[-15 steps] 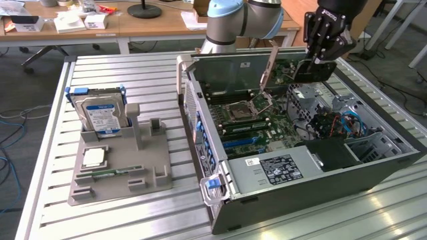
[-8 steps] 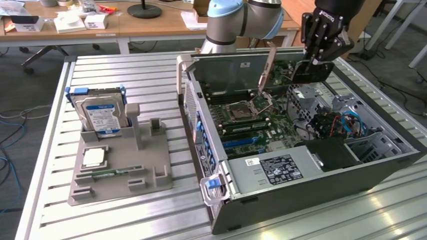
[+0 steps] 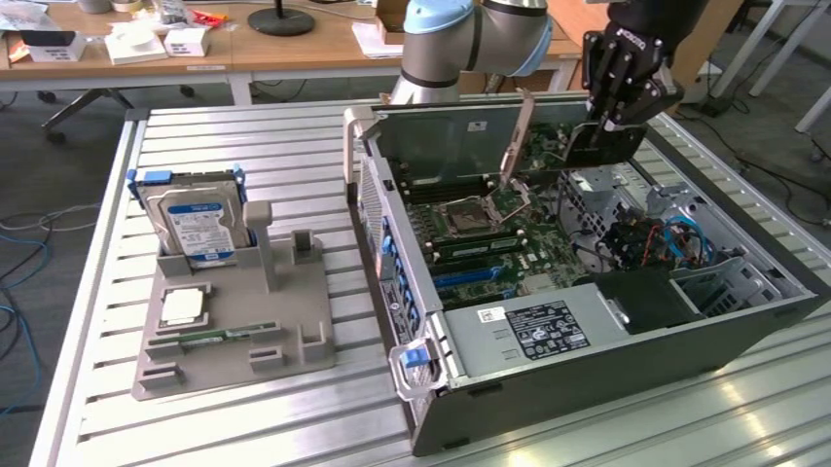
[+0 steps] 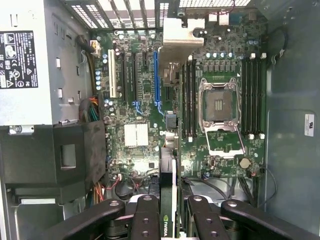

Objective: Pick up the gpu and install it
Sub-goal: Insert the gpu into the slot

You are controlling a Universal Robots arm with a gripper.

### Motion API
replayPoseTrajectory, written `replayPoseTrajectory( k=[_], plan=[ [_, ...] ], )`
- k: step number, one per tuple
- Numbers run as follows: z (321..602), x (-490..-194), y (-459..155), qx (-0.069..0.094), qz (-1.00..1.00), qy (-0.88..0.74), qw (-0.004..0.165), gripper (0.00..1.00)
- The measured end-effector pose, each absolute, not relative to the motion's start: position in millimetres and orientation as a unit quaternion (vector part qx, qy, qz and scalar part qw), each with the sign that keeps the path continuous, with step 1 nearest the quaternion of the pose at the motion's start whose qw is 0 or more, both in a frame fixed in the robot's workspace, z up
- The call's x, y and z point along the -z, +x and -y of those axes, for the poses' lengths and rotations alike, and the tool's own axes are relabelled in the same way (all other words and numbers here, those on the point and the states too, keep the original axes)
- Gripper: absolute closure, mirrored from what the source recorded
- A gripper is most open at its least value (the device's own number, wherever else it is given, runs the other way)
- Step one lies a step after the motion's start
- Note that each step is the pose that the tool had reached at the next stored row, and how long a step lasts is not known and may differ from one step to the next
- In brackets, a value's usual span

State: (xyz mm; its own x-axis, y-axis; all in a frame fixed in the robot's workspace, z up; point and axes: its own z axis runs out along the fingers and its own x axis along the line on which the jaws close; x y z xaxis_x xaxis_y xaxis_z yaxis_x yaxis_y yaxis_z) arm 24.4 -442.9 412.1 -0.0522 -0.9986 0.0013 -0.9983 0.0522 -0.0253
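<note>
Installation step, card in transit: computer case lies open on its side. The gripper hangs over the motherboard, jaws closed on the gpu, which is held on edge above the board and not yet seated. Judged need: card edge lined over the blue slot, bracket toward the rear wall. Surface: slatted metal table; grey parts stand holding a hard drive. Room: wooden desks behind.
</note>
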Motion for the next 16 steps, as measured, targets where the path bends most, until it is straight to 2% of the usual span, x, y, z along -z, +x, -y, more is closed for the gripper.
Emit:
replayPoseTrajectory(
  k=[16],
  plan=[
    [443, -400, 24, 0.01, -0.725, -0.688, 0.008, 0.74]
  ],
)
